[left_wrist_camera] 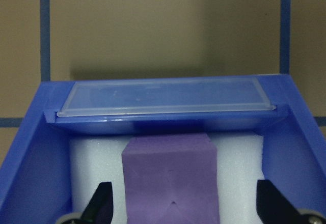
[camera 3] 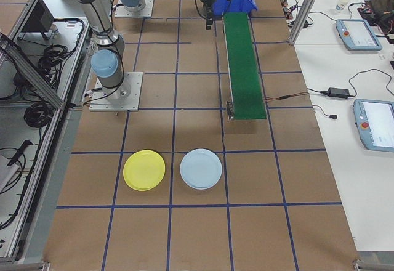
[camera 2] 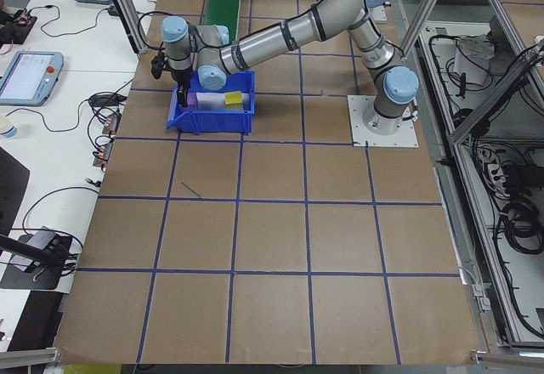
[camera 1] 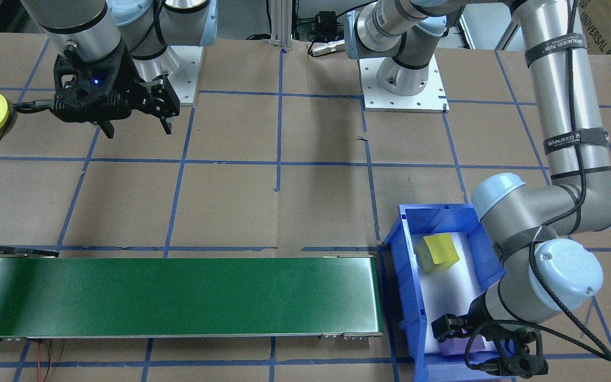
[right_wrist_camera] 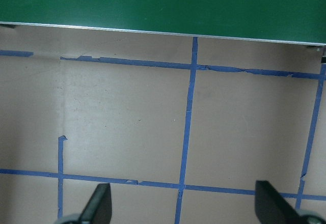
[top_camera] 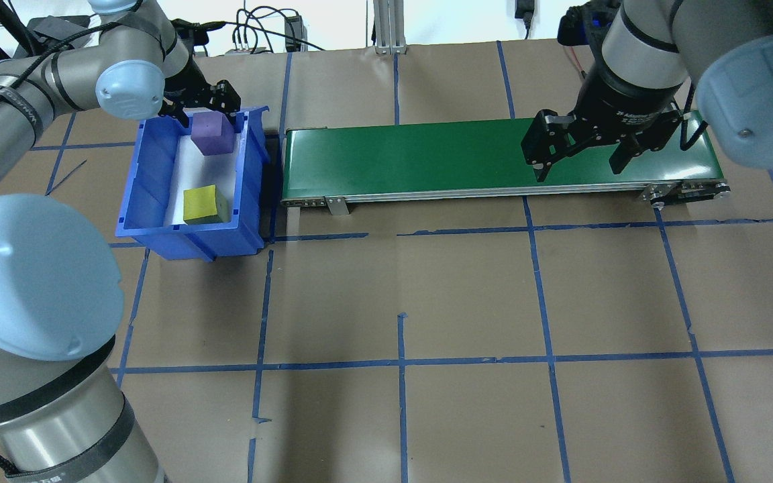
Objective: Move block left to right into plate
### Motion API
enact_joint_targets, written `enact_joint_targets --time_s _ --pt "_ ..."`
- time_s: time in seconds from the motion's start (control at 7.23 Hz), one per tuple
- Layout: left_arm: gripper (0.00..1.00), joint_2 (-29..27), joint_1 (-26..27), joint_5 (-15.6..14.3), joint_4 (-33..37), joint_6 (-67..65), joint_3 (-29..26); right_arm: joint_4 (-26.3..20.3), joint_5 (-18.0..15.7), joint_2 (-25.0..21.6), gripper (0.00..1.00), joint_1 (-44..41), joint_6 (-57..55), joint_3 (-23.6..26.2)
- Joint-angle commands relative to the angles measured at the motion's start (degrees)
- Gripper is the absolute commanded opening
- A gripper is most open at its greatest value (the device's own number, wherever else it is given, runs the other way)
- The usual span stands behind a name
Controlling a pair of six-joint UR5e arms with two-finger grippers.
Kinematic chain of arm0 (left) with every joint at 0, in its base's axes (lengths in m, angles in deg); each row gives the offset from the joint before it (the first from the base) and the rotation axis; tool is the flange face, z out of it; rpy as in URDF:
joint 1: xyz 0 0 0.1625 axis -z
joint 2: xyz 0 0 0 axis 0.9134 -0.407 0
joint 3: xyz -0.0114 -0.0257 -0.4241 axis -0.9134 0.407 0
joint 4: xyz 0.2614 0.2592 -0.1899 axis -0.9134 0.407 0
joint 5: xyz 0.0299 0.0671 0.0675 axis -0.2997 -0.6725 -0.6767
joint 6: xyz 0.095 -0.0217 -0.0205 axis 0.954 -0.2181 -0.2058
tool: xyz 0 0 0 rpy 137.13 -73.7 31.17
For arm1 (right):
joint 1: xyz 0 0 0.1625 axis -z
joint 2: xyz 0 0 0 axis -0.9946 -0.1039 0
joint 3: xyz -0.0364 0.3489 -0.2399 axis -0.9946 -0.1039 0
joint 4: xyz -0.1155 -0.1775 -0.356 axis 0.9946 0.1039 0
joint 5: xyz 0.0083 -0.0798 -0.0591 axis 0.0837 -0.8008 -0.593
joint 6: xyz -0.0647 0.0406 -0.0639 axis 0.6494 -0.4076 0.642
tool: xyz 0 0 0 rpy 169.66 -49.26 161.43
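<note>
Brown table (top_camera: 467, 295): L fingers (left_wrist_camera: 99, 203) wide astride purple block (left_wrist_camera: 170, 180) in blue bin (top_camera: 151, 201); R fingers (right_wrist_camera: 99, 203) wide, empty.

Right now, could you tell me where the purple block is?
The purple block sits in the blue bin's far end, beyond the yellow block, between the left gripper's open fingers.

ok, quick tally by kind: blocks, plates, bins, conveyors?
Blocks: 2, a purple block and a yellow block, both in the bin
Plates: 2, a yellow plate and a light blue plate
Bins: 1, the blue bin
Conveyors: 1, the green conveyor belt
Total: 6
</note>
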Motion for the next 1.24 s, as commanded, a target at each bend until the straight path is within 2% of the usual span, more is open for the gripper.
enact_joint_targets --time_s 0.0,0.14,0.41,0.69,0.97,1.11 --pt "0.96 -2.34 -0.03 -0.09 -3.58 0.00 0.42 0.00 0.00 0.00 1.00 0.00 0.00 0.00" --pt "0.92 -2.62 -0.03 -0.09 -3.87 0.00 0.60 0.00 0.00 0.00 1.00 0.00 0.00 0.00" --pt "0.58 -2.62 -0.03 -0.09 -3.87 0.09 0.78 0.18 0.00 0.00 1.00 0.00 -0.09 0.00" --pt "0.36 -1.66 -0.03 -0.27 -3.78 0.26 -0.35 0.18 0.09 0.00 1.00 0.00 -0.09 0.00" --pt "0.33 2.36 -0.03 -0.18 -1.69 0.35 -0.98 0.18 0.09 0.00 1.00 0.00 -0.09 0.00" --pt "0.33 6.04 0.15 -0.18 4.59 -0.08 -0.28 0.18 0.09 0.00 1.00 0.00 -0.09 0.00"
